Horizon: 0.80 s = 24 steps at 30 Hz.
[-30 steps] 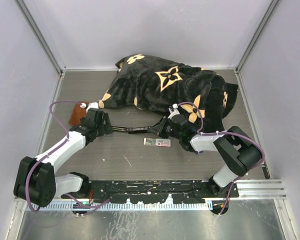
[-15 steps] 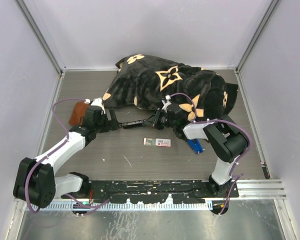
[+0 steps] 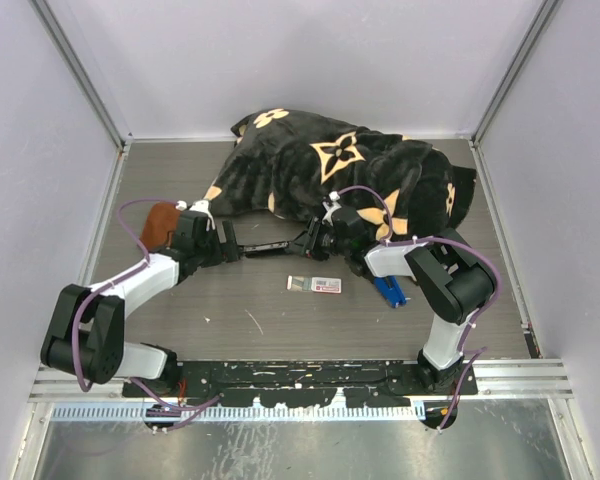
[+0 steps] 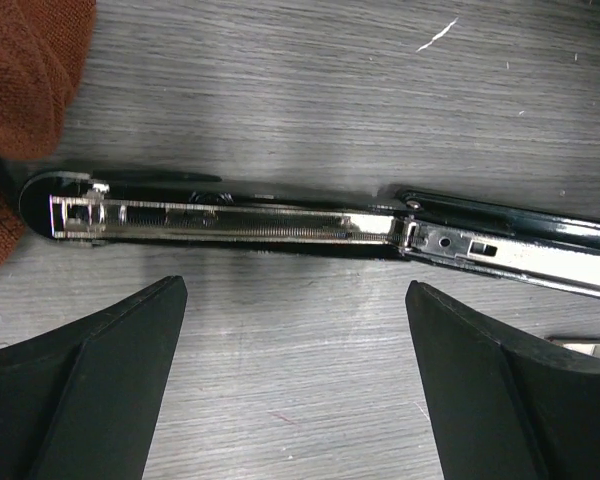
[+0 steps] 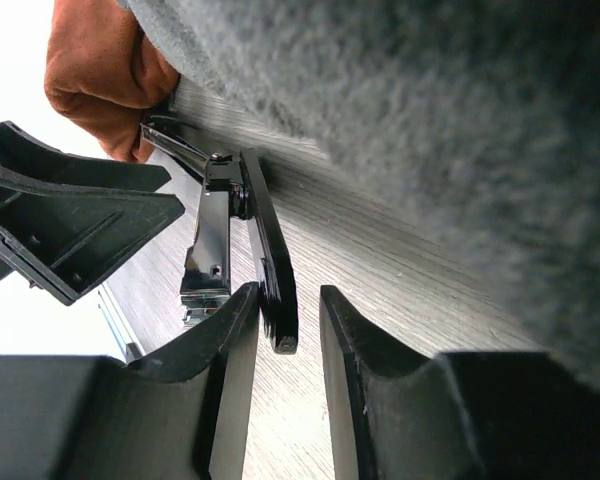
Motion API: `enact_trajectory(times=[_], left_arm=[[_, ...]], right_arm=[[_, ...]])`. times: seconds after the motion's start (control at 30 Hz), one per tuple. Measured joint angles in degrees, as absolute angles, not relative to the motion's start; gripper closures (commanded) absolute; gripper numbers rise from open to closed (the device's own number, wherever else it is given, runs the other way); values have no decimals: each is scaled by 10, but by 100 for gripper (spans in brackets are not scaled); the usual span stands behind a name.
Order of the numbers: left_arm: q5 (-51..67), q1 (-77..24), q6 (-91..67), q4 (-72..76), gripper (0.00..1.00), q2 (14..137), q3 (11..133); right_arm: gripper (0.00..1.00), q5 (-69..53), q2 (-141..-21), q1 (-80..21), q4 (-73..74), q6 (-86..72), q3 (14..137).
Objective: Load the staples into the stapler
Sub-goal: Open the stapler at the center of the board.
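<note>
The black stapler [image 3: 270, 245] lies opened out flat on the grey table, and its chrome magazine [image 4: 230, 220] faces up with the spring showing. My left gripper [image 3: 230, 247] sits at the stapler's left end, wide open [image 4: 295, 300] over bare table just in front of the magazine. My right gripper [image 3: 308, 243] is at the right end. Its jaws [image 5: 288, 292] stand slightly apart around the tip of the black top arm [image 5: 270, 260], with a gap on one side. The staples [image 3: 316, 285], a small white box with a red-pink label, lie in front of the stapler, untouched.
A black blanket [image 3: 340, 170] with tan flowers is heaped across the back and presses against the right wrist. A rust-brown cloth [image 3: 157, 224] lies by the stapler's left end. A blue object [image 3: 388, 291] sits beside the right arm. Grey walls enclose the table.
The right gripper carried the stapler's end back and left, then its jaws loosened. The left gripper opened wider and shifted right. The blue object came into view.
</note>
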State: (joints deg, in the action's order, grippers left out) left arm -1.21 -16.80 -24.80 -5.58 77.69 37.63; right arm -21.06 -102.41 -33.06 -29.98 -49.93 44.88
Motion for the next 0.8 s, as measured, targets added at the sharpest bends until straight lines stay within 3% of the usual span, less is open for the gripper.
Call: enact_trajectory(times=[0.27, 0.6, 0.8], left_arm=[[-1, -161, -247, -25, 5, 804, 377], [9, -144, -246, -11, 5, 810, 382], [28, -132, -247, 8, 5, 830, 396]], right_arm=[[47, -198, -1024, -329, -291, -486, 443], [37, -197, -987, -307, -291, -478, 395], [45, -210, -959, -285, -286, -473, 374]])
